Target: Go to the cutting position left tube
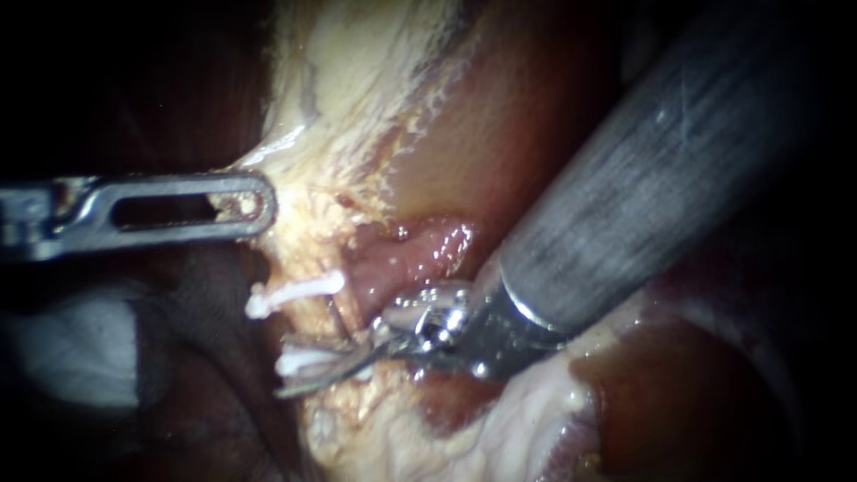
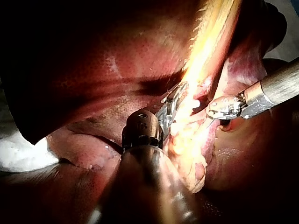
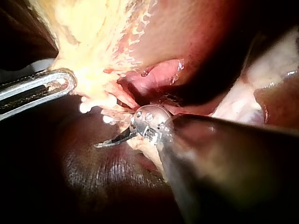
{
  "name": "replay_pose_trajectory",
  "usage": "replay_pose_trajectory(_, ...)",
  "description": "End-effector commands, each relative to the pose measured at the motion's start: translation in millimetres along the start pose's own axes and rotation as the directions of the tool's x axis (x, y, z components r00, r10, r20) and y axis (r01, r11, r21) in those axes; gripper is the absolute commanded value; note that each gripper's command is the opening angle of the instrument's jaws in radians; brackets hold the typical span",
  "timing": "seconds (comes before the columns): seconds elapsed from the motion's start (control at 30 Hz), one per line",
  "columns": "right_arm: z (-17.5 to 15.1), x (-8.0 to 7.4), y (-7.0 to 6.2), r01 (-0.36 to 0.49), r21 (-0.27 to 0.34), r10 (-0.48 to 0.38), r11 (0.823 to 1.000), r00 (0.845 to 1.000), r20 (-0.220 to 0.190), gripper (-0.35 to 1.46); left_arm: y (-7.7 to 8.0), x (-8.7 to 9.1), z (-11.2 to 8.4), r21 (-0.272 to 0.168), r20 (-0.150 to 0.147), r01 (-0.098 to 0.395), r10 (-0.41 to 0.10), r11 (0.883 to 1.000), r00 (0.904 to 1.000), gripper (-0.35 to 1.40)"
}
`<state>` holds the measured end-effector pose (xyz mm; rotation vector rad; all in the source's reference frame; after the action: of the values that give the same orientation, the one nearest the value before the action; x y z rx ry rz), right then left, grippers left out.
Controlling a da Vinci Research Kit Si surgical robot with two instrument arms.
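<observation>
Two white clips sit on a thin tube, an upper clip and a lower clip. My right instrument comes down from the upper right, and its curved blades stand slightly open beside the lower clip, pointing left across the tube. In the right wrist view the dark blade tip lies just under the clips. My left instrument reaches in from the left, its windowed jaws shut on pale fatty tissue above the clips and holding it taut.
Dark red liver fills the background. A pink fold of tissue lies just above the right instrument's wrist. White gauze rests at the lower left. Pale fat lies below the right shaft.
</observation>
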<state>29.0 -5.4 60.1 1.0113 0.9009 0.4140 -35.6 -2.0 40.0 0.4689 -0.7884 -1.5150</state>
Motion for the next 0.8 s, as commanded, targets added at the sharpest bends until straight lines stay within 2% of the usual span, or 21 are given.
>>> replay_pose_trajectory(0.03,0.0,0.0,-0.1,0.000,0.001,0.000,1.000,1.000,0.000,1.33,0.0,0.0,0.0,0.000,0.000,0.000,0.000,1.000,1.0000,-0.28)
replay_pose_trajectory(0.5,-0.3,-0.1,-0.5,0.001,0.002,-0.001,1.000,1.000,0.004,1.35,0.0,-0.2,-0.2,0.001,-0.002,0.000,0.000,1.000,1.0000,-0.28)
replay_pose_trajectory(0.8,-3.6,0.1,-2.7,-0.008,-0.012,0.008,1.000,1.000,-0.007,1.35,0.2,-0.2,-0.5,0.002,-0.003,0.000,0.000,1.000,1.0000,-0.28)
